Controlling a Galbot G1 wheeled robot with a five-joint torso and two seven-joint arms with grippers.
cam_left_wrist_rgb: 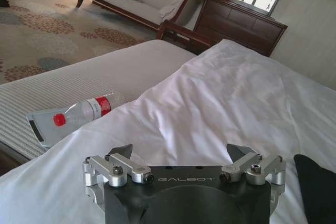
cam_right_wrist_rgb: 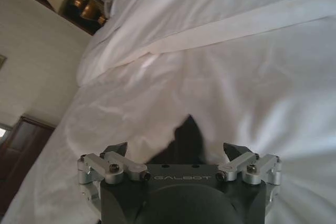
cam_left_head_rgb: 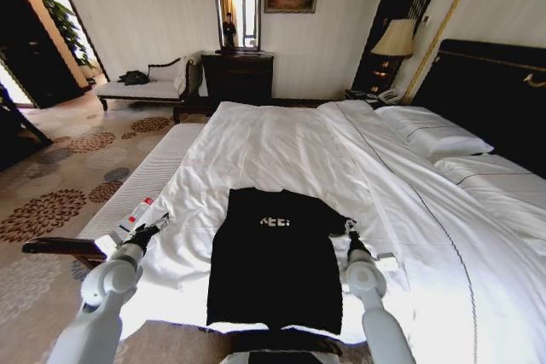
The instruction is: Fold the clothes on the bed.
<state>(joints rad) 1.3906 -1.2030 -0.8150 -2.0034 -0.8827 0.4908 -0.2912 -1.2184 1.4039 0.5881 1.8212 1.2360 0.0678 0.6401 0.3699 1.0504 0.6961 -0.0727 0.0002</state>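
- While the black T-shirt (cam_left_head_rgb: 273,257) is spread flat on the bed (cam_left_head_rgb: 281,147), both grippers are held beside it.
- Left gripper (cam_left_wrist_rgb: 178,156): spread wide, empty.
- Right gripper (cam_right_wrist_rgb: 176,153): spread wide, empty.

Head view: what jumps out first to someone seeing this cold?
The black T-shirt lies flat on the white bed near its foot, white chest lettering showing. The left gripper hangs open over the sheet off the shirt's left side, and the right gripper is open by the shirt's right sleeve. A clear plastic bottle with a red cap lies on the striped bench beside the bed.
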